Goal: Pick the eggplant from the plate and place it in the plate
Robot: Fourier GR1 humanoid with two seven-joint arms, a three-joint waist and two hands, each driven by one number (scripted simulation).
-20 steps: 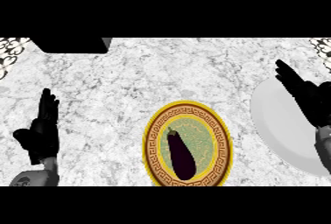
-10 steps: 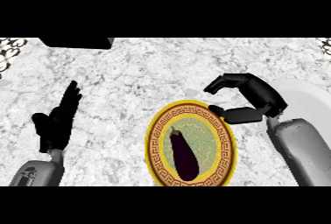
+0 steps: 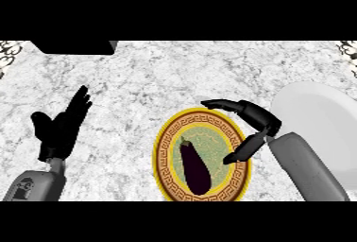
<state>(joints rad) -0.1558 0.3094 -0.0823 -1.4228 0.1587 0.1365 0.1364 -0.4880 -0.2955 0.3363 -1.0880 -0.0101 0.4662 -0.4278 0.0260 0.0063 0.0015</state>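
Here the right hand [image 3: 259, 124], spread and gripping nothing, is hovering just right of the eggplant [image 3: 196, 168]; its length is running near-to-far.

Light's even and bright across the marble counter [image 3: 174, 75], prob. from overhead, though the exact source is hard to tell. The white plate [image 3: 322, 111] at the right edge is a little greyer than the marble, w/ a soft grey gradient inside its rim. The left hand [image 3: 61, 132] and right hand [image 3: 257, 118] read as near-solid black, so surface detail on them is mostly lost. The right forearm [image 3: 307, 168] shades from pale on top to darker at its side. The eggplant [image 3: 196, 166] is very dark w/ a faint purple tint; the gold-rimmed plate [image 3: 162, 158] under it looks saturated, flat-lit.
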